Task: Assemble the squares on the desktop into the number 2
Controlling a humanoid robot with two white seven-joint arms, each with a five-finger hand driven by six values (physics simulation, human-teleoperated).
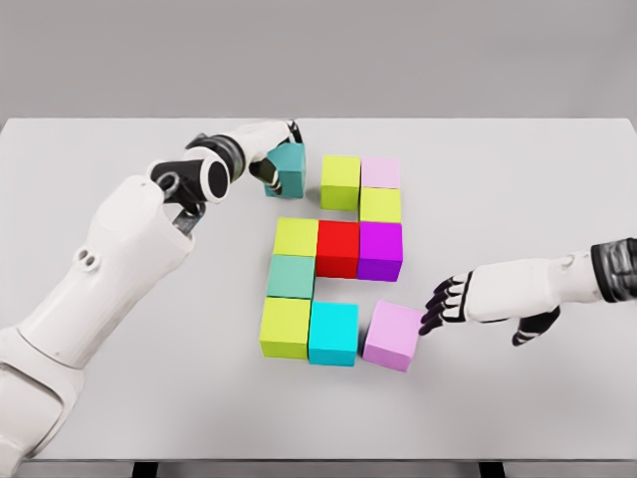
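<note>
Head view: left hand (271,149) curled around teal cube (289,167) near the tabletop's (80,149) far edge, left of a lime cube (340,181). Right hand (445,304) spread, fingertips (430,317) touching pink cube (394,336) toward the near edge, slightly askew beside cyan cube (333,333).

Best to slide teal flush against lime to close the top row, then nudge pink square against cyan, pressing gently to avoid shoving neighbours.

Count: eleven cubes — four lime, two teal, two pink, one red (337,248), one purple (380,250), one cyan.
</note>
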